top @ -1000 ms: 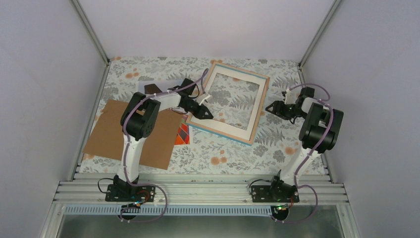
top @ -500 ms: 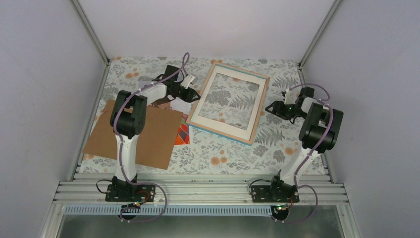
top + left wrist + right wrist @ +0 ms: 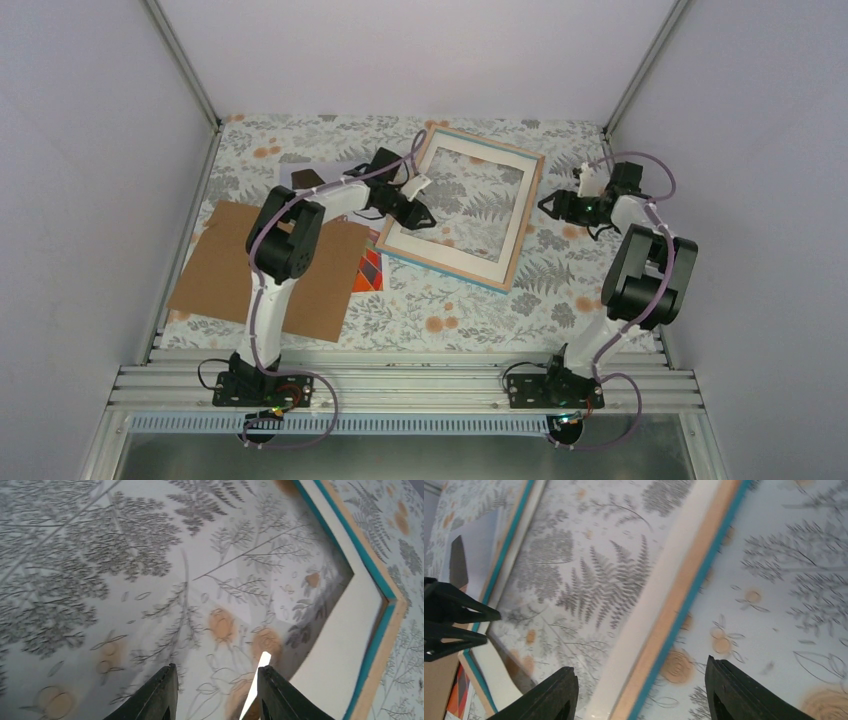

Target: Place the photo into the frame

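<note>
The frame lies flat mid-table, turquoise rim and wood edge round a cream mat, the tablecloth showing through its pane. My left gripper is open and empty over the pane by the frame's left side; in the left wrist view the mat and rim lie to its right. My right gripper is open and empty, its fingers either side of the frame's right edge in the right wrist view. The photo shows only as an orange-red corner under the brown backing board.
A pale sheet with a dark brown piece lies behind the left arm. The photo's corner and my left gripper show in the right wrist view. Enclosure walls ring the floral tablecloth.
My left gripper swung out to the left of the frame, then came back over its left part. My right gripper rose higher by the frame's right edge.
</note>
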`<state>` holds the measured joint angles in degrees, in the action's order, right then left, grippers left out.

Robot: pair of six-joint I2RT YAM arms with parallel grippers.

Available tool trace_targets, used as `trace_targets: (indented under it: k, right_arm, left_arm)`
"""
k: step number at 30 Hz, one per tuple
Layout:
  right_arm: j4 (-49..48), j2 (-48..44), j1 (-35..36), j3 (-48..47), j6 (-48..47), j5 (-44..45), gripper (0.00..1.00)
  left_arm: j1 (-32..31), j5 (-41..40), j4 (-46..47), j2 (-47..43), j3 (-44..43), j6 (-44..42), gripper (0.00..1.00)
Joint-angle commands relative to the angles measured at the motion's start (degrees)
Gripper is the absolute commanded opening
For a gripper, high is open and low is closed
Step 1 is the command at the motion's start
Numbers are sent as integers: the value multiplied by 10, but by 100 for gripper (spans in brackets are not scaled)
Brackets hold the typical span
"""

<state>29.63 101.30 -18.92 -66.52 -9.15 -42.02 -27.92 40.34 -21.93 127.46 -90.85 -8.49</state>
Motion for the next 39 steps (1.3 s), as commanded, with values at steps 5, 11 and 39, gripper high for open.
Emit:
trace_targets:
  k: [5,11,39]
  right_arm:
    - [-32,-42,37,11,-3,-6,64]
    - [-37,-45,49,18,-1,-5,64]
    - [-99,-48,318,-37,50,46,70]
  left_arm:
    - [47,-59,50,-82,48,43,50]
    - [62,-116,46,-69,57,24,56]
    - [239,-82,-41,-149,50,-12,74]
